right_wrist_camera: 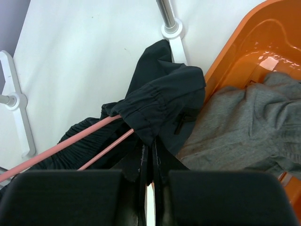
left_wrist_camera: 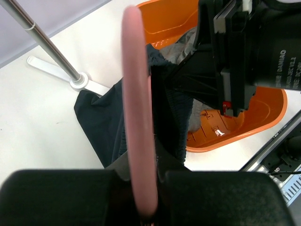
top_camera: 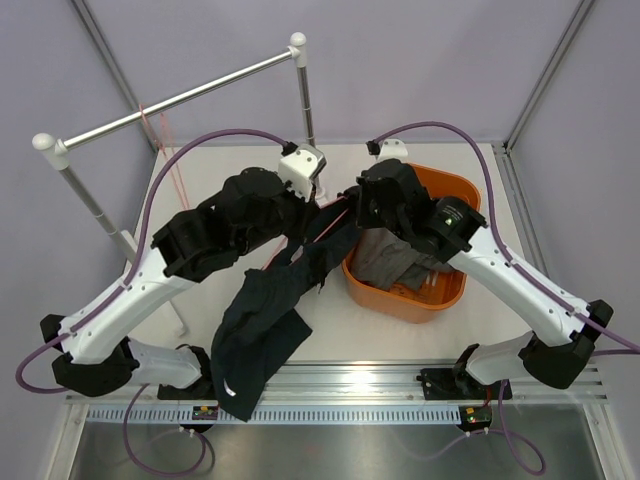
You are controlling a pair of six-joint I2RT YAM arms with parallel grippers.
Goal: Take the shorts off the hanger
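Note:
The dark navy shorts (top_camera: 262,325) hang limp on a pink hanger (left_wrist_camera: 138,117) and trail down to the table's near edge, with a small pale mark near the hem. My left gripper (top_camera: 303,218) is shut on the hanger's pink rod, seen close in the left wrist view (left_wrist_camera: 141,188). My right gripper (top_camera: 352,212) is shut on a fold of the dark shorts' waistband (right_wrist_camera: 160,101), right next to the hanger wires (right_wrist_camera: 94,136); its fingertips (right_wrist_camera: 149,160) pinch the cloth. The grey shorts (top_camera: 395,262) lie in the orange basket (top_camera: 455,290), and also show in the right wrist view (right_wrist_camera: 244,127).
A clothes rack with a silver bar (top_camera: 180,100) and two posts stands at the back left; its white foot (left_wrist_camera: 75,80) is on the table beside the dark shorts. The two grippers are close together above the basket's left rim.

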